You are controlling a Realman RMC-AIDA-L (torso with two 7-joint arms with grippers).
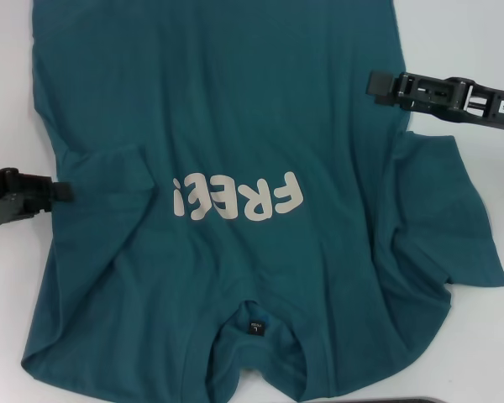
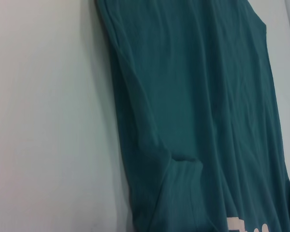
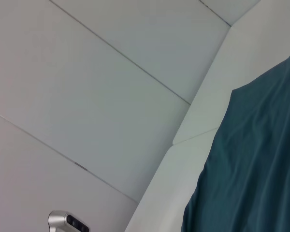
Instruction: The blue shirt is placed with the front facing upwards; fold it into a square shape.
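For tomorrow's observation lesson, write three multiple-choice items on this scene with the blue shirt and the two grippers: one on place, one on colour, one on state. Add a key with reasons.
1. Where does the collar of the blue shirt lie in the head view?
A. At the near edge
B. At the far edge
C. Under the right gripper

2. What colour are the chest letters?
A. Black
B. Cream-white
C. Red

3. How does the shirt lie?
A. Folded into a square
B. Rolled up
C. Spread out, one sleeve folded in

Key: 1 A, the neck label sits nearest the camera. 2 B, pale letters on teal. 3 C, the shirt lies spread with its left sleeve folded in, with the left gripper and right gripper at its sides.
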